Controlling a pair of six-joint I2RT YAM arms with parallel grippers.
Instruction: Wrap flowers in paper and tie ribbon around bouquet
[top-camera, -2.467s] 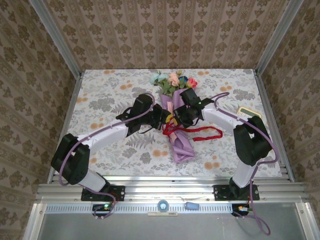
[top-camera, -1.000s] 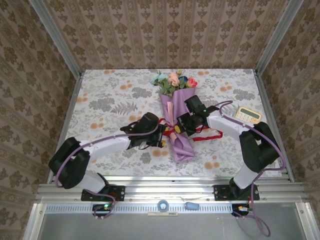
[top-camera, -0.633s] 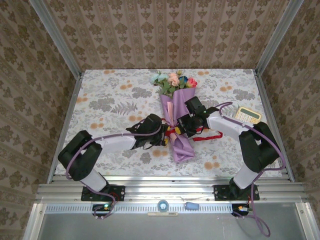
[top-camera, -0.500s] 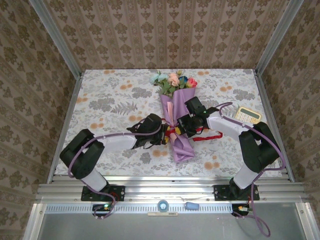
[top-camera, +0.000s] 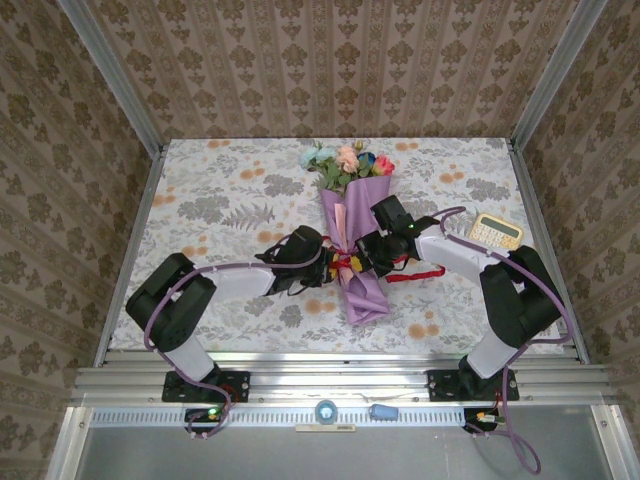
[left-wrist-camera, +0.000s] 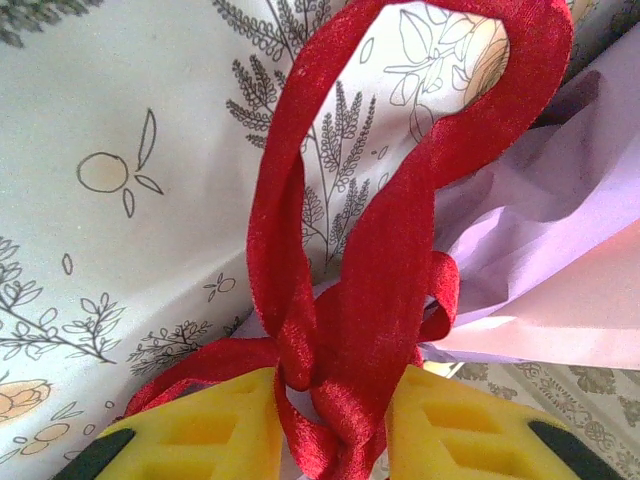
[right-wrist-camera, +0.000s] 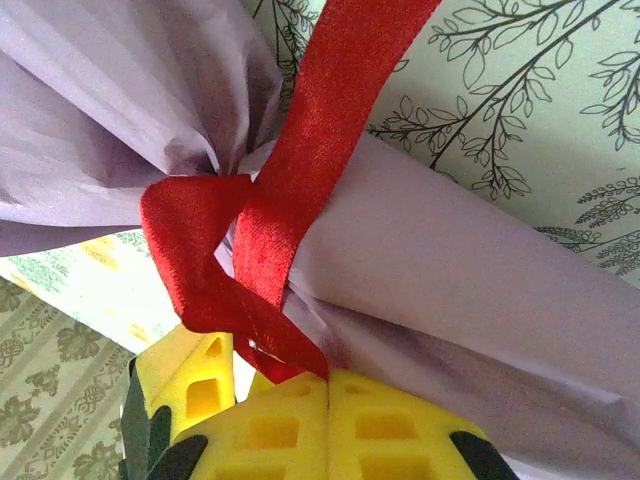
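The bouquet (top-camera: 352, 250) lies about in the middle of the flowered worktop (top-camera: 220, 200). The flowers (top-camera: 347, 162) point to the far edge, and the narrow end of the lilac paper (top-camera: 364, 295) points to the arms. The red ribbon (top-camera: 418, 272) goes around the middle of the cone, and one free end lies on the worktop to its right.

The left end effector (top-camera: 330, 270) is just beside the cone on its left. In the left wrist view its yellow pads (left-wrist-camera: 200, 440) are closing on the ribbon, which makes a loop beyond them. The right end effector (top-camera: 364, 254) is at the right side of the cone. In the right wrist view its pads are pressed together on the ribbon at the knot. A calculator (top-camera: 497, 230) rests near the right edge.
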